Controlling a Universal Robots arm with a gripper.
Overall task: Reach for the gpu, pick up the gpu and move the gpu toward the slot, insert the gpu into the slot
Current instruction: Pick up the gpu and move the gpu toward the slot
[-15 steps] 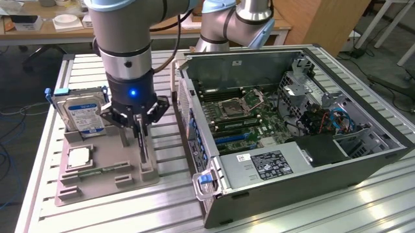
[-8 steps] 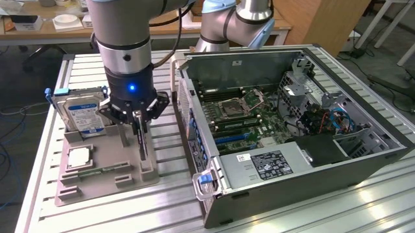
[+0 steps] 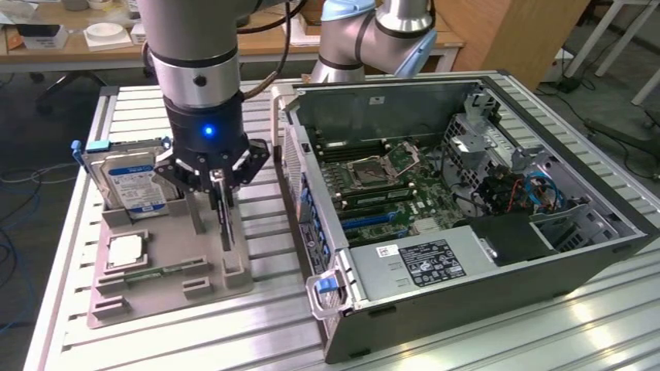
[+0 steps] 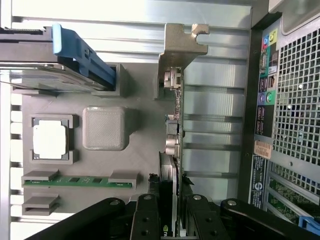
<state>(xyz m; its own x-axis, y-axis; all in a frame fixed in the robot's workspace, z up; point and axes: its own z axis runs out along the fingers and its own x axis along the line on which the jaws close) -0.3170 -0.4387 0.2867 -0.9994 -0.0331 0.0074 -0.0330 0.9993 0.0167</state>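
Closest to the wrist camera, the gripper (image 4: 172, 207) has its black fingers (image 4: 145, 220) pressed one on each side of a thin upright card, partly closed with no gap on either face. It is clamped on the gpu (image 4: 176, 125), which stands on edge with its silver end bracket (image 4: 182, 45) at the far end from the jaws. In the exterior view the gripper (image 3: 219, 179) hangs straight down over the grey tray (image 3: 206, 287), and the gpu (image 3: 224, 220) drops from it as a dark blade to tray level. Whether its lower edge has left the tray I cannot tell.

The step in hand looks like the pick-up, and doing it well probably means a plumb, unhurried lift. A card held near one end with the bracket's weight at the other would likely swing or twist in the pads if jerked, and any tilt could catch its lower edge on the tray's ribs.

Beside the gpu on the tray are a square processor chip (image 4: 50, 140) and a small green memory stick (image 4: 75, 181). Further off stands the blue-labelled hard drive (image 3: 134, 182). To the exterior view's right, well apart from the card, lies the open computer case (image 3: 464, 93) — the slot (image 3: 366, 222) seems to be among the blue connectors on its motherboard.
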